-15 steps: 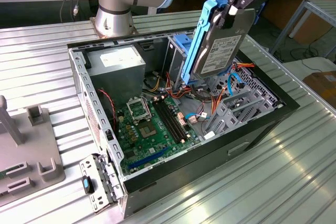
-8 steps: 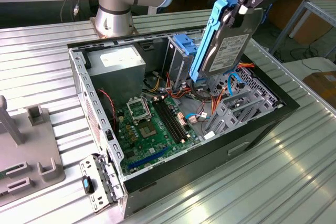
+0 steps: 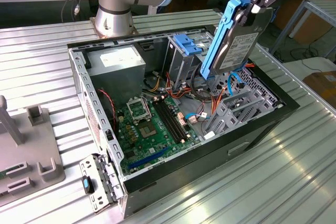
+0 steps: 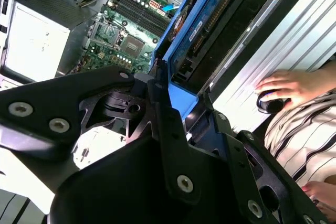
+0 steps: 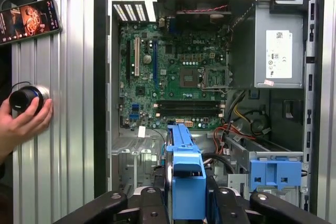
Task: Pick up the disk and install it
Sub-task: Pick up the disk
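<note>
The disk (image 3: 236, 40), a grey drive with a silvery labelled face in bright blue rails, hangs tilted on edge above the open computer case (image 3: 79, 72), over the exterior view's right part where the drive bay is. My gripper (image 3: 250, 8) is shut on its upper end. In the second wrist view the black fingers (image 4: 157, 103) clamp the disk (image 4: 210, 30) by its blue frame. In the first wrist view the disk's blue rail (image 5: 186, 177) points down at the grey bay floor (image 5: 131, 161) beside the motherboard (image 5: 178, 72).
Inside the case are a power supply (image 5: 275, 51), orange and blue cables (image 3: 223, 90) and a light-blue bracket (image 5: 275, 174) on the drive cage. A person's hand (image 5: 26, 121) holds a black knob beside the case, near a phone (image 5: 29, 19). A grey fixture (image 3: 26, 150) stands at the exterior view's left.
</note>
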